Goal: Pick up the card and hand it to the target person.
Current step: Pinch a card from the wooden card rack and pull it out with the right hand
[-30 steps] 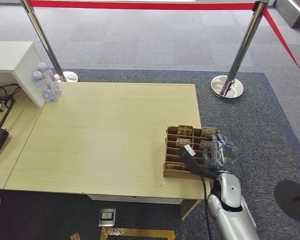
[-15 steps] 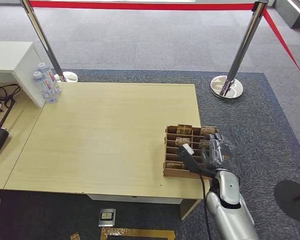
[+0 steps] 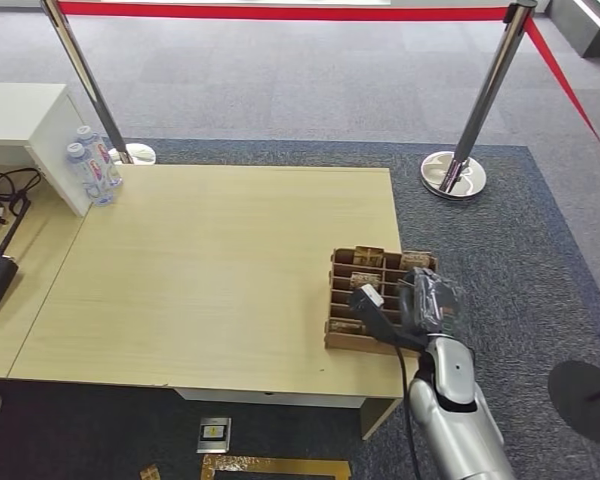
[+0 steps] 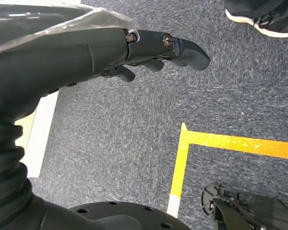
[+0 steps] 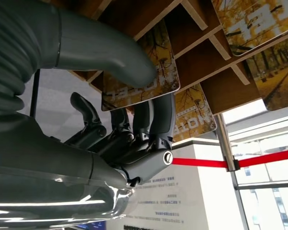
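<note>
Right robot hand [image 5: 135,129] pinches a card [image 5: 140,72] between thumb and fingers, card seated in a near slot of the wooden rack [image 3: 342,340] at the table [image 3: 206,270] right edge. Left robot hand [image 4: 142,52] hangs released, fingers apart. Advice: draw card straight out along slot, keeping pinch firm, clear of far dividers.

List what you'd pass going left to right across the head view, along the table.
Black cables → water bottles → bare tabletop → card rack → right hand.
</note>
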`<control>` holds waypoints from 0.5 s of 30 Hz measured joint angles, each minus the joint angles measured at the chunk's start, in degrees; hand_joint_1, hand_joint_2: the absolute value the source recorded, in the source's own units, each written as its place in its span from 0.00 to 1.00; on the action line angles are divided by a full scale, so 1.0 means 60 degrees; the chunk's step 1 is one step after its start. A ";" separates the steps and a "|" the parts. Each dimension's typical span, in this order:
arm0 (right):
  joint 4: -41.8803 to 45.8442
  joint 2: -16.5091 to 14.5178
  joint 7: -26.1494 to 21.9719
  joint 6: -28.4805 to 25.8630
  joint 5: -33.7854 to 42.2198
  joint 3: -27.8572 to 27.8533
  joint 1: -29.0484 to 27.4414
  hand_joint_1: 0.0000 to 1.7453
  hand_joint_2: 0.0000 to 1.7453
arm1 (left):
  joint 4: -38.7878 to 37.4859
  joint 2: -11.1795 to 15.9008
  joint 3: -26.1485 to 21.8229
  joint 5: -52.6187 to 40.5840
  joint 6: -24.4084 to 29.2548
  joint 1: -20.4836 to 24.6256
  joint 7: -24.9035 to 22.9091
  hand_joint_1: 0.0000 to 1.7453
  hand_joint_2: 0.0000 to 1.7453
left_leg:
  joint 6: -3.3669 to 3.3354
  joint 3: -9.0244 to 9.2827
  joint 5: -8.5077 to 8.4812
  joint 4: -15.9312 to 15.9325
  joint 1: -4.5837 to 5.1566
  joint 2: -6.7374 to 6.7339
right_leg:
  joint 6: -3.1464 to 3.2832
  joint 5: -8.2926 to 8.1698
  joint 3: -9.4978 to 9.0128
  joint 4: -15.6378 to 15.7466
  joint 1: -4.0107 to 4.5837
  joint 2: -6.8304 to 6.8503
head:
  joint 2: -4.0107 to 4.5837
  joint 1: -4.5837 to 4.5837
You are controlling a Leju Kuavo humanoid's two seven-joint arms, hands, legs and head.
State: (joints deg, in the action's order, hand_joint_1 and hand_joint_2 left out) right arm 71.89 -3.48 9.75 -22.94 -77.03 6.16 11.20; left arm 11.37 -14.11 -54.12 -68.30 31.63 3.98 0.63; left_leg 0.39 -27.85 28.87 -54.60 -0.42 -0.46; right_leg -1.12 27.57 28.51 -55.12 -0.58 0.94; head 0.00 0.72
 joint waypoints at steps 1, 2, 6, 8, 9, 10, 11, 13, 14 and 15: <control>-0.0002 -0.0006 -0.0011 -0.0003 0.0007 0.0000 0.0010 0.89 1.00 | 0.0000 0.0002 0.0000 0.0000 0.0000 0.0000 0.0003 0.00 1.00 | 0.0000 0.0000 -0.0001 0.0000 0.0000 0.0000 | 0.0000 -0.0001 0.0000 0.0000 0.0000 0.0000 | 0.0000 0.0000; -0.0003 -0.0013 -0.0017 -0.0005 0.0012 0.0001 0.0019 0.89 1.00 | 0.0000 0.0004 0.0000 0.0000 0.0000 -0.0001 0.0006 0.00 1.00 | -0.0001 0.0000 -0.0001 0.0000 0.0000 0.0000 | -0.0001 -0.0001 0.0000 0.0000 0.0000 0.0000 | 0.0000 0.0001; -0.0004 -0.0022 -0.0089 -0.0010 0.0097 0.0004 0.0039 0.88 1.00 | -0.0003 0.0007 0.0000 0.0001 -0.0002 -0.0002 0.0028 0.00 1.00 | -0.0002 0.0000 -0.0003 0.0000 0.0000 0.0000 | -0.0002 -0.0005 -0.0001 0.0000 0.0000 0.0000 | 0.0000 0.0000; -0.0003 -0.0022 -0.0146 -0.0023 0.0173 0.0004 0.0041 0.89 1.00 | -0.0004 0.0009 0.0000 0.0004 -0.0006 -0.0002 0.0048 0.00 1.00 | -0.0002 0.0000 -0.0003 0.0000 0.0000 0.0000 | -0.0002 -0.0006 -0.0001 0.0000 0.0000 0.0000 | 0.0000 0.0002; -0.0001 -0.0022 -0.0179 -0.0029 0.0222 0.0004 0.0040 0.89 1.00 | -0.0005 0.0009 0.0000 0.0007 -0.0008 -0.0003 0.0060 0.00 1.00 | -0.0002 0.0000 -0.0003 0.0000 0.0000 0.0000 | -0.0002 -0.0006 0.0000 0.0000 0.0000 0.0000 | 0.0000 0.0003; 0.0004 -0.0022 -0.0222 -0.0030 0.0286 0.0005 0.0040 0.88 1.00 | -0.0005 0.0010 0.0000 0.0010 -0.0010 -0.0003 0.0068 0.00 1.00 | -0.0002 0.0000 -0.0003 0.0000 0.0000 0.0000 | -0.0002 -0.0006 0.0000 0.0000 0.0000 0.0000 | 0.0000 0.0004; 0.0009 -0.0021 -0.0275 -0.0028 0.0364 0.0006 0.0039 0.87 1.00 | -0.0007 0.0012 0.0000 0.0013 -0.0011 -0.0004 0.0075 0.00 1.00 | -0.0002 0.0000 -0.0003 0.0000 0.0000 0.0000 | -0.0002 -0.0006 0.0000 0.0000 0.0000 0.0000 | 0.0000 0.0004; 0.0050 -0.0019 -0.0411 -0.0001 0.0584 0.0008 0.0032 0.87 1.00 | -0.0016 0.0020 0.0000 0.0013 -0.0014 -0.0005 0.0079 0.00 1.00 | -0.0002 0.0000 -0.0003 0.0000 0.0000 0.0000 | -0.0002 -0.0006 0.0001 0.0000 0.0000 0.0000 | 0.0000 0.0003; 0.0088 -0.0016 -0.0480 0.0030 0.0711 0.0011 0.0023 0.86 1.00 | -0.0021 0.0026 0.0000 0.0010 -0.0017 -0.0007 0.0080 0.00 1.00 | -0.0002 0.0000 -0.0003 0.0000 0.0000 0.0000 | -0.0002 -0.0006 0.0001 0.0000 0.0000 0.0000 | 0.0000 0.0004; 0.0136 -0.0014 -0.0554 0.0070 0.0855 0.0016 0.0007 0.86 1.00 | -0.0026 0.0031 0.0000 0.0006 -0.0022 -0.0008 0.0080 0.00 1.00 | -0.0002 -0.0001 -0.0003 0.0000 0.0000 0.0000 | -0.0002 -0.0006 0.0002 0.0000 0.0000 0.0000 | 0.0000 0.0003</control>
State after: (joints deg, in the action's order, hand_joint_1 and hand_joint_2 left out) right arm 72.71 -3.56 6.43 -22.52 -71.90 6.26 11.24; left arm 11.21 -13.92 -54.12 -68.26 31.50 3.93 1.11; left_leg 0.38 -27.86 28.85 -54.60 -0.42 -0.46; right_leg -1.13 27.54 28.52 -55.12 -0.58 0.94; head 0.00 0.74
